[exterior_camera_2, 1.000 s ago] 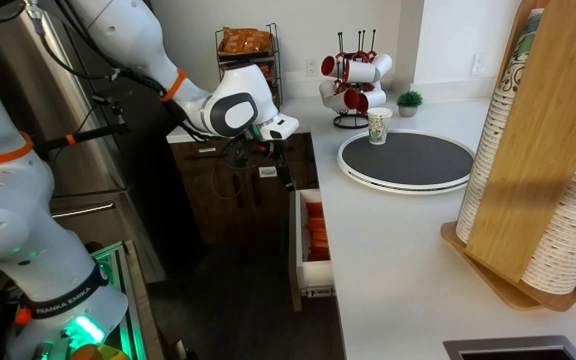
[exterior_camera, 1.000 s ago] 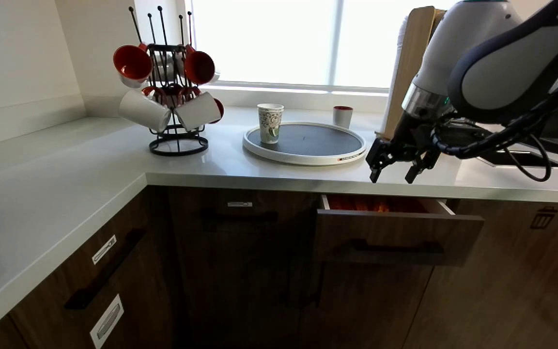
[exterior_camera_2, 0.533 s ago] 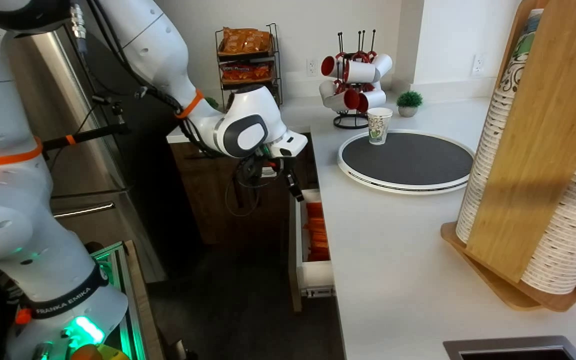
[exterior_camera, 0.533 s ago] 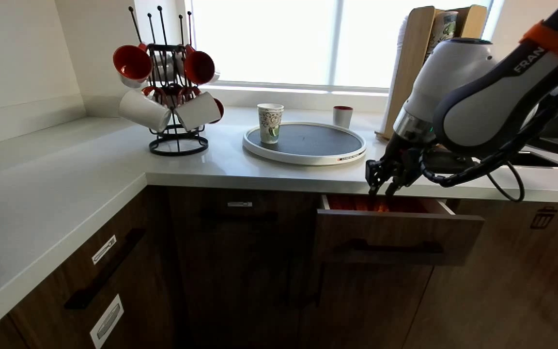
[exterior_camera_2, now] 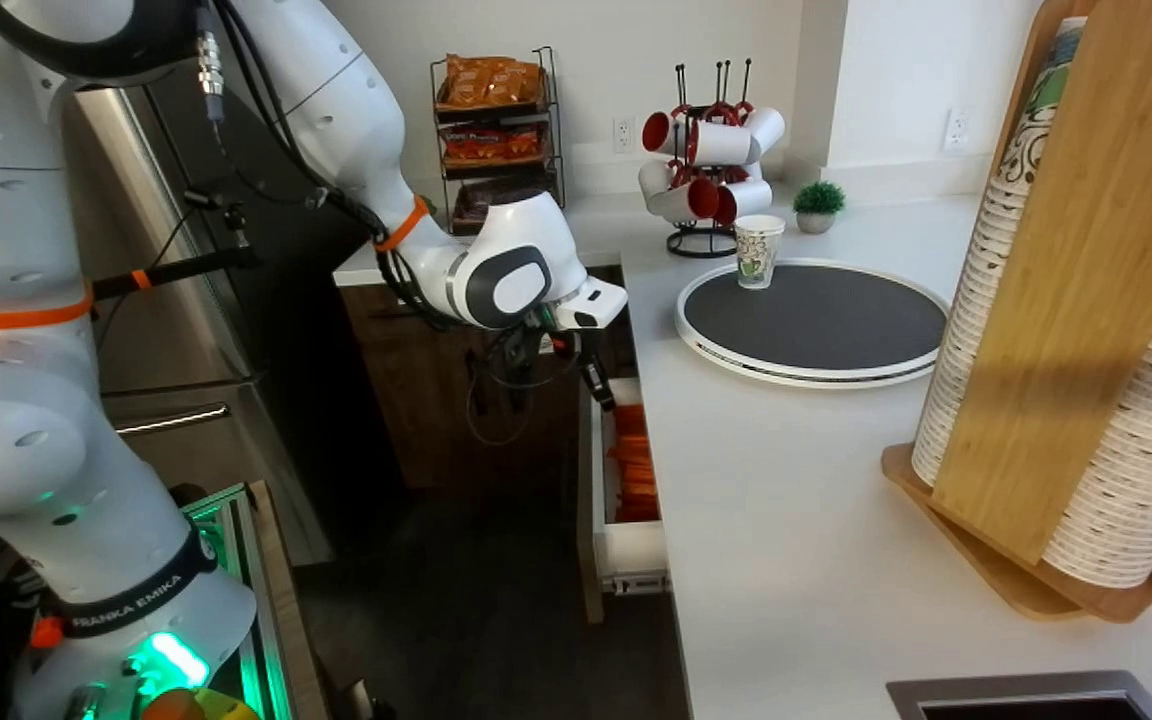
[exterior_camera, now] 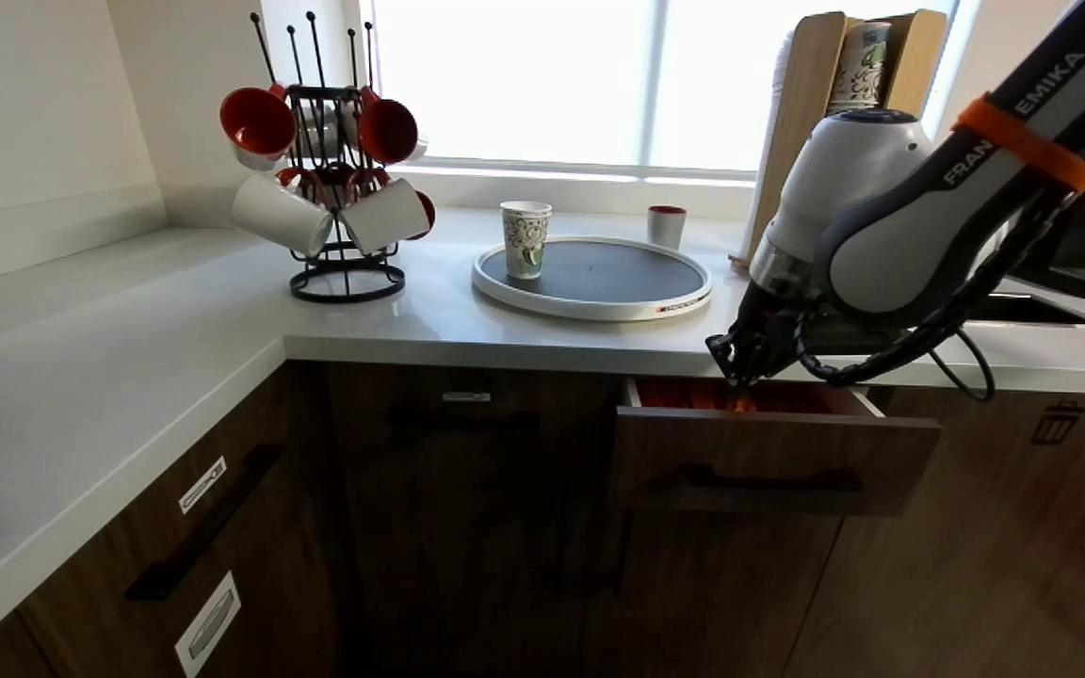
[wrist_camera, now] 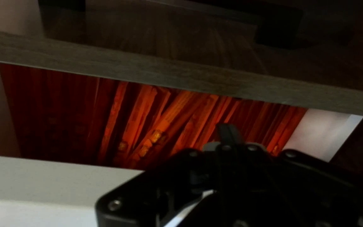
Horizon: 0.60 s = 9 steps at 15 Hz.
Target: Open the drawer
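Note:
The drawer (exterior_camera: 778,443) stands partly pulled out from under the counter in both exterior views, its wood front with the dark bar handle (exterior_camera: 773,480) facing outward. Orange-red packets (wrist_camera: 156,126) fill the inside, between pale side walls. Over the drawer's mouth, behind the front panel, hangs my gripper (exterior_camera: 738,381), tilted downward. Its fingertips meet with nothing between them in the wrist view, and the packets lie beyond them. Whether the tips touch the contents or the front's top edge (wrist_camera: 169,72), I cannot tell. The handle is not held.
The white counter edge (exterior_camera: 505,356) runs right behind the drawer's opening, close to the gripper. On the counter stand a round turntable (exterior_camera_2: 816,320) with a paper cup (exterior_camera_2: 758,252), a mug rack (exterior_camera: 347,268) and a wooden cup holder (exterior_camera_2: 1086,300).
The arm has come down and a little toward the left in the exterior view with the window, bringing the gripper to the drawer's mouth. Its fingers have gone from open to shut. The drawer has not moved.

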Each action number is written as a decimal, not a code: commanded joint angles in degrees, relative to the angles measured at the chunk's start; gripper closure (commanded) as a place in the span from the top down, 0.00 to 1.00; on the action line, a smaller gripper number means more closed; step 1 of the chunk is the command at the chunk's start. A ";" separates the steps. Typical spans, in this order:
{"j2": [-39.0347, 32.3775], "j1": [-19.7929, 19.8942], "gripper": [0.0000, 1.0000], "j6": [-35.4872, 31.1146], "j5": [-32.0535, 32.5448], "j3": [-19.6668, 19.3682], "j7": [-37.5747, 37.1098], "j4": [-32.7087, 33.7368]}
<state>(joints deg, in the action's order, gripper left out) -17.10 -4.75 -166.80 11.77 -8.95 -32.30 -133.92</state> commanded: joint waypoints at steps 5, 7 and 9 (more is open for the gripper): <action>-4.20 -5.20 0.00 2.77 -1.34 -3.88 0.60 1.58; -4.05 -5.62 0.00 4.36 -1.91 -4.00 0.39 1.96; -3.21 -5.06 0.00 7.62 -3.17 -2.74 0.85 2.09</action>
<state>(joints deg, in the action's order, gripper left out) -20.36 -8.98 -164.20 11.20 -12.18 -32.29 -132.38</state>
